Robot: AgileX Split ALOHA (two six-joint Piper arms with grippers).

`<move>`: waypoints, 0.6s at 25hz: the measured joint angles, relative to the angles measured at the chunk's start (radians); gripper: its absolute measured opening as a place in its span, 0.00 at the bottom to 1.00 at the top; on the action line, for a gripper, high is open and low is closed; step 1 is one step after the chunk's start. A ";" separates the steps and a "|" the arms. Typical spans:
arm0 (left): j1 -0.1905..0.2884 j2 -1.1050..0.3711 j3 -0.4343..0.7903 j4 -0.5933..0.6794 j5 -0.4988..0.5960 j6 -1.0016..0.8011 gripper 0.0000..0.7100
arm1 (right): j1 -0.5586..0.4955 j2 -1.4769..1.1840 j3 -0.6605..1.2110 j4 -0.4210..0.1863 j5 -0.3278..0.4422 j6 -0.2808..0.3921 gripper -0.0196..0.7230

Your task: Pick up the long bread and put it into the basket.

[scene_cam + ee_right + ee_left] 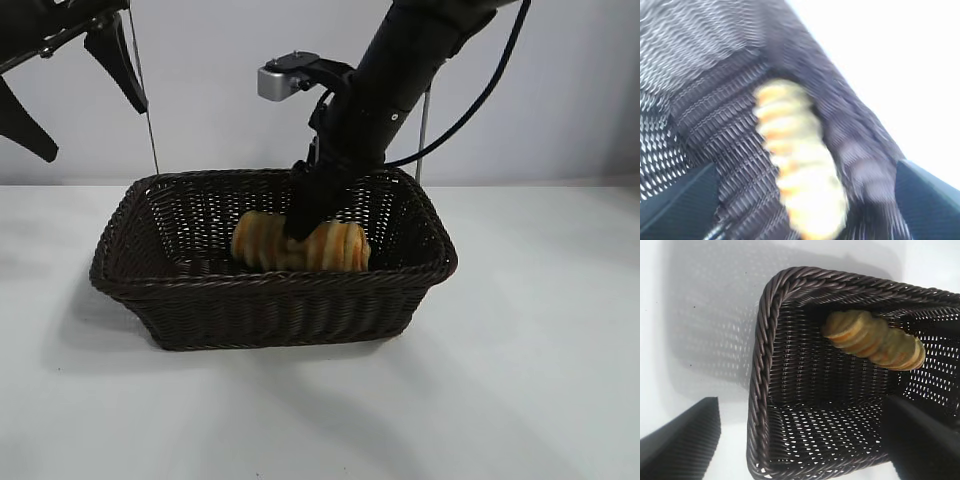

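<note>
A: So where are we at? From where I'm standing the basket [270, 300] sits mid-counter, a bit toward the left edge, and the long bread [262, 245] is lying on its floor, up against the far wall.

B: Yep, I'd call this the letting-go step, basically the tail end of the job. The loaf's in, on its side, looks settled.

A: And the right gripper [300, 225]? It's down inside the basket right in front of the bread from my angle.

B: Check the right wrist cam, the two fingers [927, 200] stand far apart with the long bread between them and neither one looks pressed into it. So I read it as spread wide and released, holding nothing. Can't swear a fingertip isn't brushing the crust though, that view's smeary.

A: So next move?

B: My guess is just lift straight up and out without clipping the braided rim or dragging the loaf along. Nothing fancy.

A: Left gripper [75, 85]?

B: Parked up high over the far left corner of the counter, fingers wide apart, empty, just looking down at the basket.
</note>
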 joint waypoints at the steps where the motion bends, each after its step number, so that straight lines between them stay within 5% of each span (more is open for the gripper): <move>1: 0.000 0.000 0.000 0.000 -0.003 0.000 0.88 | 0.000 -0.001 -0.009 -0.030 0.019 0.059 0.95; 4: 0.000 0.000 0.000 0.000 -0.005 0.000 0.88 | 0.000 -0.001 -0.041 -0.112 0.116 0.251 0.96; 9: 0.000 0.000 0.000 0.000 -0.005 0.000 0.88 | 0.000 -0.001 -0.131 -0.191 0.278 0.470 0.96; 15: 0.000 0.000 0.000 0.000 -0.005 0.000 0.88 | 0.000 -0.013 -0.236 -0.235 0.310 0.669 0.96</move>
